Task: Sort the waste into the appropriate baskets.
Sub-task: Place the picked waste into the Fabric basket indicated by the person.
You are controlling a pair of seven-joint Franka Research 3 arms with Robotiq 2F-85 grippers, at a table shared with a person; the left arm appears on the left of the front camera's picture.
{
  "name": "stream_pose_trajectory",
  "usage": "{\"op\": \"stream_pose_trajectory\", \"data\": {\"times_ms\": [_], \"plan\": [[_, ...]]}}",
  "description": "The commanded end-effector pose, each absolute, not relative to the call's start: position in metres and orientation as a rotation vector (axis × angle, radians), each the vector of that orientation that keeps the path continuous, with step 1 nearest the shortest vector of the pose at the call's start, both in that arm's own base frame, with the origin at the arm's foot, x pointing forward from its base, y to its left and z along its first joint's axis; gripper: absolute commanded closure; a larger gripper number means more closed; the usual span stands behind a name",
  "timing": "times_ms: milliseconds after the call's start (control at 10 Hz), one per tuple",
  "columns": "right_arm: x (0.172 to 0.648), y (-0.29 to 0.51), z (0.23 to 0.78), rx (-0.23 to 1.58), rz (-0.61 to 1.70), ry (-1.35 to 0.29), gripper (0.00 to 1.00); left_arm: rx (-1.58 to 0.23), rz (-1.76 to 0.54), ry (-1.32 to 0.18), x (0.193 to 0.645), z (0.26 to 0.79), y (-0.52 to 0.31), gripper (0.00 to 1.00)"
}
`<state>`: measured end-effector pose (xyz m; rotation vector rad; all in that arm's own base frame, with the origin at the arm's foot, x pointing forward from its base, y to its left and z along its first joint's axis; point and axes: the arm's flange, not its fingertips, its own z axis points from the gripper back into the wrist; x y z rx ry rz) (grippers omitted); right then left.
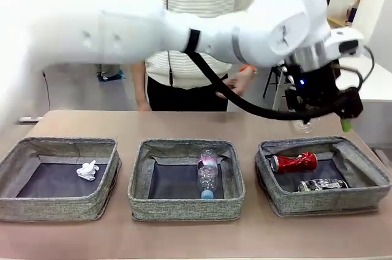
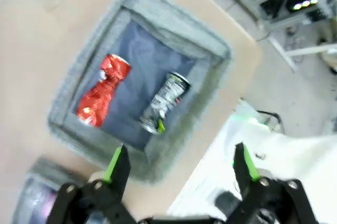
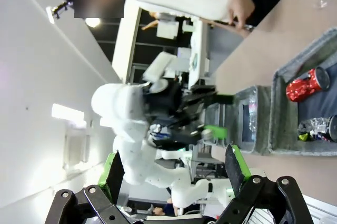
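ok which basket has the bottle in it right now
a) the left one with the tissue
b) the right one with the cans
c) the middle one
c, the bottle lies in the middle basket, while the tissue sits in the left basket and both cans are in the right basket.

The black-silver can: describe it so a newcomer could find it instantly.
Of the three grey baskets, take the one on the robot's right. Two crushed cans lie inside; the black-silver can is nearer the robot, dark and shiny, unlike the red can behind it.
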<state>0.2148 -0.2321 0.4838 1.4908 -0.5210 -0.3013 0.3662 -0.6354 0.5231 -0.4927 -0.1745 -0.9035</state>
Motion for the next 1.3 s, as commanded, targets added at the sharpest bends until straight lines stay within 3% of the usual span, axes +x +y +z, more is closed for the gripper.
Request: {"op": "stream_pose_trajectory", "data": {"times_ms": [0,200,500,900,1200], "plan": [[0.243,-0.216,0.477,1.485,-0.235,-0.423,0.0,-0.478,-0.872,-0.164,0.324,0.573,-0.513,0.0],[0.281,-0.183,0.473,1.484,-0.131,-0.312,0.0,-0.494,-0.772,-0.209,0.304,0.613,-0.409,0.0],[0.335,-0.107,0.464,1.442,0.036,-0.121,0.0,-0.825,-0.487,-0.17,0.302,0.629,-0.251,0.0],[0.368,-0.01,0.455,1.495,0.251,0.014,0.0,-1.187,-0.154,-0.02,0.306,0.574,-0.086,0.0],[0.389,0.016,0.454,1.558,0.219,0.068,0.0,-1.33,0.054,-0.097,0.267,0.524,-0.009,0.0]]}}
